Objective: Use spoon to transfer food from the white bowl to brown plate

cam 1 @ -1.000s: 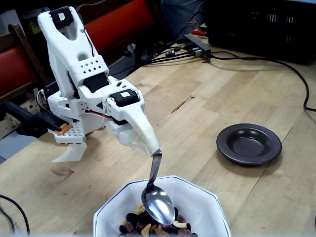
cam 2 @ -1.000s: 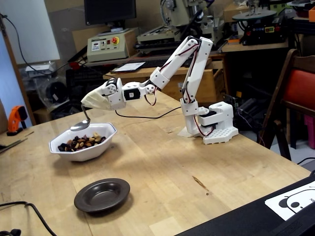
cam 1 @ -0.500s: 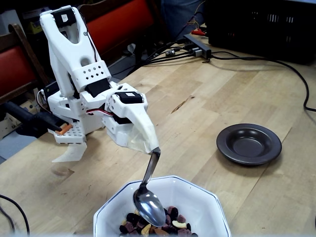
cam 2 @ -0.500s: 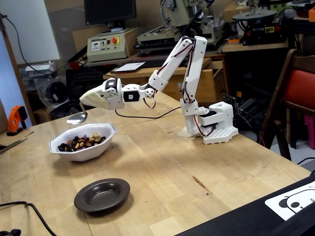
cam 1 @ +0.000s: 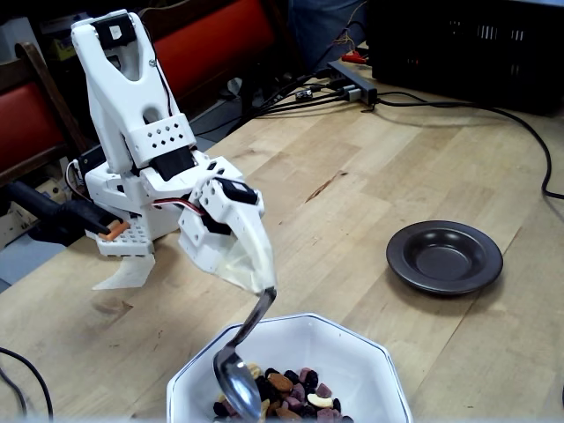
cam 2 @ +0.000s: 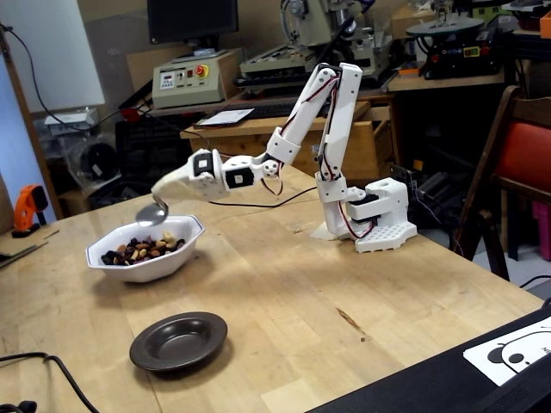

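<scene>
The gripper is clenched on the handle of the spoon, its tip wrapped in a pale covering so the fingers themselves cannot be made out. In both fixed views the spoon bowl hangs low at the rim side of the white bowl, its tip still above the food, not touching it.

The step in hand looks like the scoop. To do it well, the spoon bowl should be pushed under the pieces toward the middle of the heap, then levelled before it lifts, so that the rounder pieces do not roll off the edge. A slow, flat lift would suit, since the load is loose and mixed.

The white bowl holds a shallow heap of dark, tan, brown and purple-pink pieces that covers its bottom and leaves the faceted wall bare. The brown plate lies well apart from the bowl on the wooden table, and its well is empty, so by this judgement no transfer has landed yet
</scene>
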Controlling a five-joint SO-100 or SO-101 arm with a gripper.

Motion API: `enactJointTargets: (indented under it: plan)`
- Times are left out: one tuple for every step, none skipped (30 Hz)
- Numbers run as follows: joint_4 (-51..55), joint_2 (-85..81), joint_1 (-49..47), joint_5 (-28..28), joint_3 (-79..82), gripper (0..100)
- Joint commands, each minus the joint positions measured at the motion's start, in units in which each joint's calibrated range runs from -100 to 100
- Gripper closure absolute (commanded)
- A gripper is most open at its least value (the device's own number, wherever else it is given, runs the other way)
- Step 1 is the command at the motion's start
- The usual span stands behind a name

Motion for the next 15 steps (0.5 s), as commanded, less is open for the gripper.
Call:
enactJointTargets:
  plan:
    - [-1.4,-1.4,0.1,0.6,3.1,97]
    - [-1.5,-1.4,0.1,0.8,3.9,97]
    - [-1.5,-1.4,0.0,0.8,4.4,97]
    - [-1.5,-1.2,0.0,0.8,4.5,97]
    - [-1.5,-0.9,0.0,0.8,4.8,97]
    - [-1.5,-0.8,0.0,0.8,4.9,97]
    - [-1.3,-0.8,0.1,0.9,4.9,97]
    - [-1.2,-0.7,0.1,1.1,4.9,97]
    - [-1.1,-0.7,0.1,1.4,4.8,97]
    - [-1.1,-0.7,0.1,1.7,4.8,97]
    - [-1.1,-0.6,0.1,2.1,4.8,97]
    - [-1.1,-0.6,0.1,2.5,4.8,97]
    - [-1.1,-0.6,0.1,3.0,4.8,97]
    - [-1.1,-0.6,-0.1,3.4,4.8,97]
    - [-1.1,-0.6,-0.3,3.8,4.8,97]
